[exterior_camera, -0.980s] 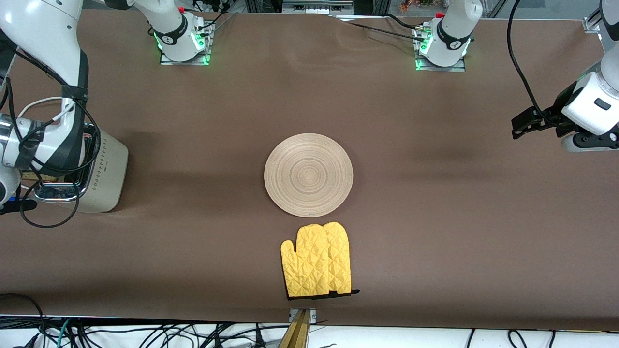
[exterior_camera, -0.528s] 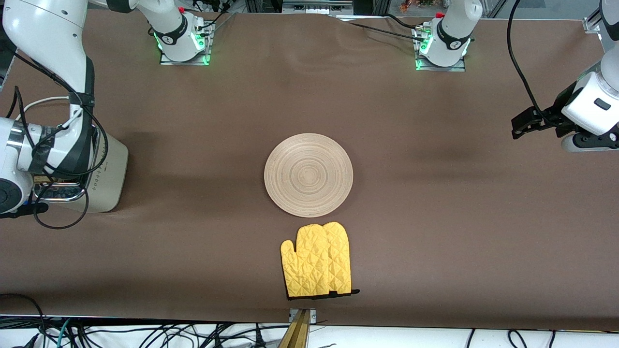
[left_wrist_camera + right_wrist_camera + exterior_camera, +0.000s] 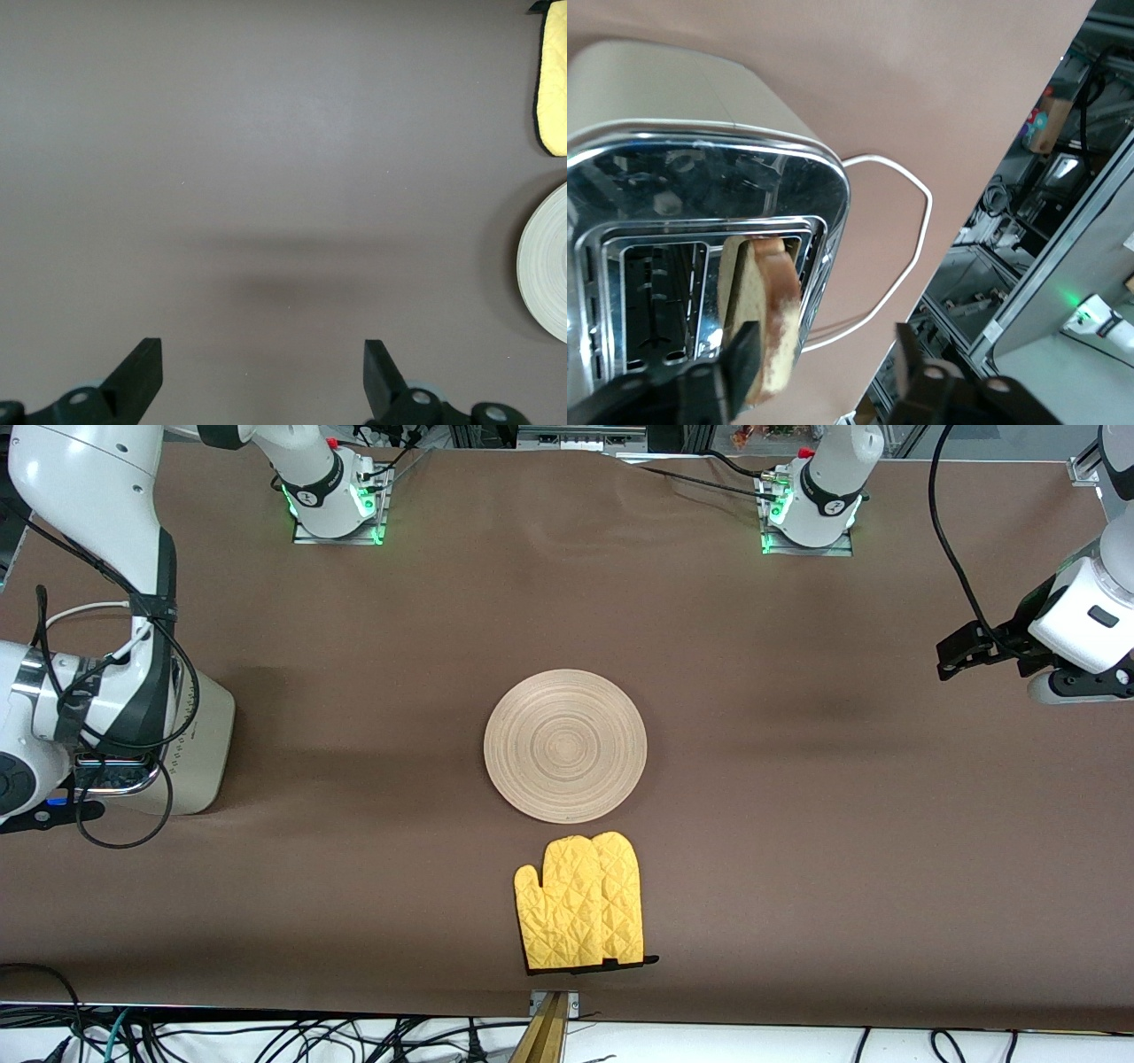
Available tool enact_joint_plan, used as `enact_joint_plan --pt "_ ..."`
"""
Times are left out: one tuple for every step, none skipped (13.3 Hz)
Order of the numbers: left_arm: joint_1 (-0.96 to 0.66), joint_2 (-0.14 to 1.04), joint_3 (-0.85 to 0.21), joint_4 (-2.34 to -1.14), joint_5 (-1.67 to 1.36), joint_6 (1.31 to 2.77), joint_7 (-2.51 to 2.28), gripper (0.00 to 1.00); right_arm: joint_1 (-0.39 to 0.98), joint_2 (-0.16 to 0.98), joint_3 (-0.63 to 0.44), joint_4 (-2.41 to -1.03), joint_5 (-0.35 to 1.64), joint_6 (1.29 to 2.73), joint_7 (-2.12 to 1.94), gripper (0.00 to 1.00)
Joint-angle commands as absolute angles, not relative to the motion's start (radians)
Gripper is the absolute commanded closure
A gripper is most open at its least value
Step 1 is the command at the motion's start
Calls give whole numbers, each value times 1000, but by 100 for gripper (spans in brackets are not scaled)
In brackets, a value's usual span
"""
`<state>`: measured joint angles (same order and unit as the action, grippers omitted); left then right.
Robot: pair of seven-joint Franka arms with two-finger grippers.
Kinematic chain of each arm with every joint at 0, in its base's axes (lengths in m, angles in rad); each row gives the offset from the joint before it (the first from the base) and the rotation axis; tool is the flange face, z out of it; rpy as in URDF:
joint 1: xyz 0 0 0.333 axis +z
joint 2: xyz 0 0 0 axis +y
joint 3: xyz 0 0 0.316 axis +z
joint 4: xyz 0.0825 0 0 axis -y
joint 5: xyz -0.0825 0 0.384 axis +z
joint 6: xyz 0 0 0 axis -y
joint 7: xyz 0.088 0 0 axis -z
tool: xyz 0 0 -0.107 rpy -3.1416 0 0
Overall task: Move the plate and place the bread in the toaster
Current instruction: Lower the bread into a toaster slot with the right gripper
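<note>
**Brown desk, toaster end: freeing the bread without dragging it back out**

Brown cloth covers the whole desk (image 3: 797, 824). The toaster (image 3: 202, 748) sits hard by the edge at the right arm's end, and my right arm is over it. From the right wrist camera I see the bread (image 3: 766, 323) standing in one slot, next to the empty one, leaning a little with its crust end above the chrome top. The right end effector (image 3: 824, 350) has its fingers spread. One finger (image 3: 742, 354) is right against the face of the slice; the other is well clear, out past the toaster's rim.

I judge this to be the release. To do it well I would lift the wrist straight up along the slot, not sideways. That near finger looks close enough to catch the crust and tip the slice or pull it up. I would open fully before rising. I would also keep clear of the white cord (image 3: 912, 230) looped beside the toaster.

Whether the slice has dropped to the bottom of the slot I cannot tell.

The plate (image 3: 565, 745) lies mid-desk, with a yellow oven mitt (image 3: 580, 901) between it and the edge nearest the front camera. The left end effector (image 3: 261, 372) waits, spread wide, above bare cloth near the left arm's end.
</note>
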<state>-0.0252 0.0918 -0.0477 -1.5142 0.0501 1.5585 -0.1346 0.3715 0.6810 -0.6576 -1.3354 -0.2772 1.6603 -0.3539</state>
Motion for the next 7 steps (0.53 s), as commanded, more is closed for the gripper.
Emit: enact_joint_plan --pt "-18 100 -49 -1496 29 1555 -115 0 367 609 -661 -1322 -180 1651 -384 0" --pt "-18 100 -49 -1496 29 1555 -115 0 367 595 -663 -1319 -129 1651 -382 0" --pt "-18 100 -49 -1494 29 1554 -115 0 370 575 -660 -1306 -62 1649 -380 0" --pt "-18 100 -49 -1494 29 1554 -115 0 377 563 -660 -1299 5 1643 -379 0" --pt "-17 98 -51 -1496 28 1554 -115 0 379 539 -652 -1298 76 1626 -379 0" --pt "-17 98 -49 -1494 28 1554 -115 0 380 531 -649 -1298 145 1609 -379 0" --pt "-17 98 -49 -1494 28 1554 -115 0 388 531 -647 -1298 197 1586 -379 0"
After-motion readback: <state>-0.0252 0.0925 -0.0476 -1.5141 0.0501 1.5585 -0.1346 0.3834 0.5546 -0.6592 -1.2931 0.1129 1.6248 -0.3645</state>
